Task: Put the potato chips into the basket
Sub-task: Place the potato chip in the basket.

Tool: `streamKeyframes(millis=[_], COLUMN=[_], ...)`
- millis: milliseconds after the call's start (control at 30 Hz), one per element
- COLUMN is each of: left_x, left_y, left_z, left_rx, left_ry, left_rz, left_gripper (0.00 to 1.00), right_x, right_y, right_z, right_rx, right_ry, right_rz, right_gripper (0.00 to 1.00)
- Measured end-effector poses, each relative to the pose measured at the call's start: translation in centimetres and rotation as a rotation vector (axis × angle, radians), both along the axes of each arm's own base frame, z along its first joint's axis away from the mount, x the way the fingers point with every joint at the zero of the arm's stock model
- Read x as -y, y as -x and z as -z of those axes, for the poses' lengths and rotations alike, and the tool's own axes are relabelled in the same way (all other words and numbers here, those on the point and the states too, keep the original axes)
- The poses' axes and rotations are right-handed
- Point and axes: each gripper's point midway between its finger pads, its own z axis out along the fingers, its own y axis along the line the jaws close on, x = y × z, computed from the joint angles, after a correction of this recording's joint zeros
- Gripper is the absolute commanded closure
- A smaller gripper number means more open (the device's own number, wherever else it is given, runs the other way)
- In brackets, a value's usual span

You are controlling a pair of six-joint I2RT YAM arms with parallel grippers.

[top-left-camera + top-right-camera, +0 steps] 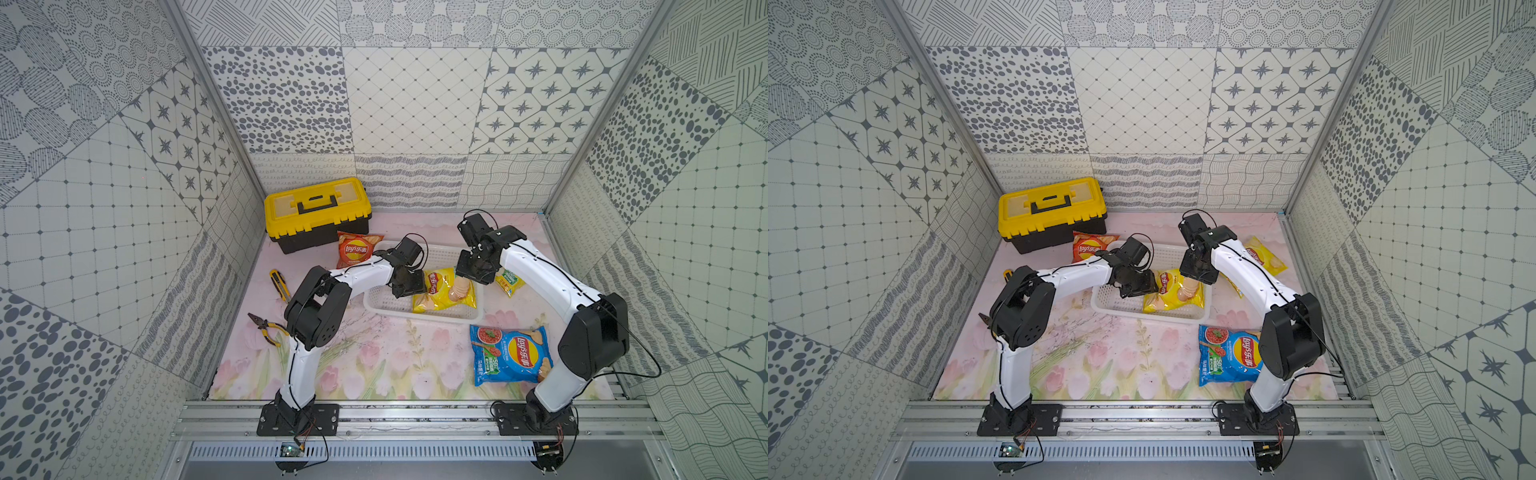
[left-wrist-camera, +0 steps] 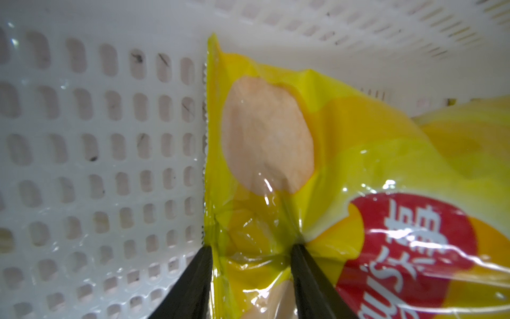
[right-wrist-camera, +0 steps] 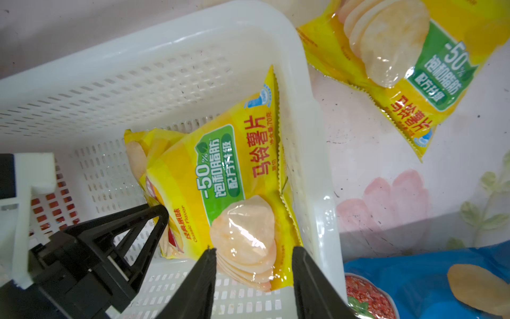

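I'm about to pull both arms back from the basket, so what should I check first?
1) yellow bag inside the basket: ok.
2) left gripper free of it: not ok, jaws part open around its edge.
3) right gripper free of it: ok, jaws are above it.
4) second yellow bag, blue bag, red-orange bag in the basket: not ok, all on the table.

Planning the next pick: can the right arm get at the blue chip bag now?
Probably yes: the blue bag lies uncovered near that arm's base, though the right gripper is above the yellow bag in the basket.
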Motion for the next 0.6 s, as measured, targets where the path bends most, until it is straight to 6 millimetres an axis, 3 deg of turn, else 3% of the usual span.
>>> streamKeyframes(millis=[333, 600], left_x=[-0.1, -0.1], left_y=[0.0, 0.0], left_z=[0.0, 0.0], left_rx=[-0.009, -0.012], left_ry=[0.011, 0.015], left_rz=[0.000, 0.000], left_gripper=[0.51, 0.51], right_x=[0.1, -0.2], right_y=[-0.6, 0.1], right_z=[0.4, 2.6], right_rx=[0.012, -0.021], right_ry=[0.016, -0.003], right_rz=[0.005, -0.004], right_gripper=[0.68, 0.64])
